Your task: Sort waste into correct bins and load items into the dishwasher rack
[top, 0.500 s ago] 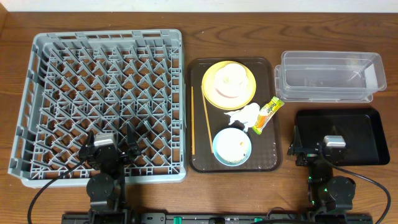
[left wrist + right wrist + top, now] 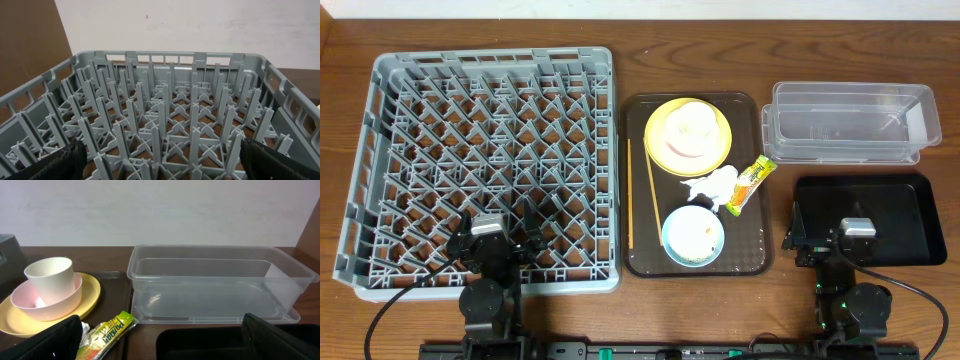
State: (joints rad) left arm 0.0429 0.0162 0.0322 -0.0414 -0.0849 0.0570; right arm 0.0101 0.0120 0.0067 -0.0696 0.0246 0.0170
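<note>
Overhead view showed the rack [image 2: 490, 60] on the left of the table, with all its pegs bare. The left gripper [image 2: 505, 228] hung over the rack's near edge. Its jaws were spread wide and held nothing. In the left wrist view, its dark fingertips [image 2: 55, 162] sat at the two lower corners with only pegs between them.

A brown tray [image 2: 745, 245] lay just right of the rack. The yellow plate [image 2: 658, 150] sat at the tray's far end. On the plate was the pink bowl [image 2: 688, 147], with the cup [image 2: 690, 120] standing upright inside it. The blue bowl [image 2: 667, 235] sat at the near end and held rice scraps [image 2: 698, 232]. The napkin [image 2: 712, 185] lay crumpled between plate and blue bowl. The wrapper [image 2: 752, 183] lay just right of the napkin, by the tray's right rim. The chopsticks [image 2: 650, 200] lay lengthwise along the tray's left side, slightly apart from each other.

The clear container [image 2: 850, 90] stood at the far right with nothing inside. The black tray [image 2: 900, 215] lay just in front of it, nearer the robot. The right gripper [image 2: 165, 342] hung over the black tray's near left part. Its jaws were likewise spread wide and gripped nothing. Contact with the black tray could not be determined.
</note>
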